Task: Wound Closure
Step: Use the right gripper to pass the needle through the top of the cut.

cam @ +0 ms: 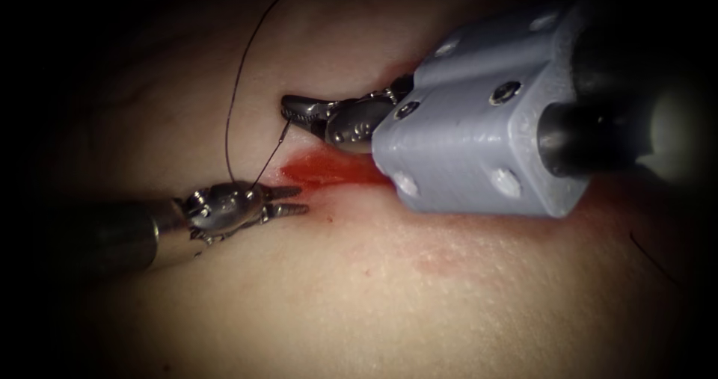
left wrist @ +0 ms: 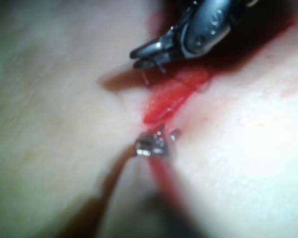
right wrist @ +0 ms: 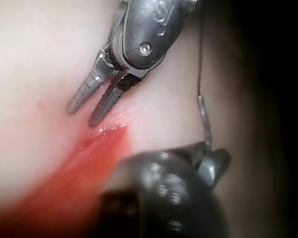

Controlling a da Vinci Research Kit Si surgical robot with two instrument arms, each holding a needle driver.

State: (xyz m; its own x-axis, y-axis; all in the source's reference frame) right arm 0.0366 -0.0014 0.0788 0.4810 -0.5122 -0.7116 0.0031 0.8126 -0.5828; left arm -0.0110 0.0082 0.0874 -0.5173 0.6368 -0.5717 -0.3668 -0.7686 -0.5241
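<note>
The cut point(cam: 329, 171) in the tissue point(cam: 389, 297) is wet with red fluid. My left tool point(cam: 299, 201) lies at the cut's left end with its jaws open and nothing between them; it also shows in the right wrist view point(right wrist: 84, 113) and in its own view point(left wrist: 169, 131). My right tool point(cam: 288, 110) is just beyond the cut's left end, its jaws shut on the needle point(right wrist: 204, 119) near the tail. The needle's short tail point(cam: 284, 132) sticks out below the jaws; the rest of its curve shows in the left wrist view. The thread point(cam: 230, 117) runs from the tail past the left tool's wrist, then arcs upward.
The right arm's grey housing point(cam: 479, 117) hangs low over the right half of the cut. A dark strand of thread point(cam: 651, 256) lies on the tissue at the far right. Red fluid point(left wrist: 164, 101) pools along the cut between the two tools.
</note>
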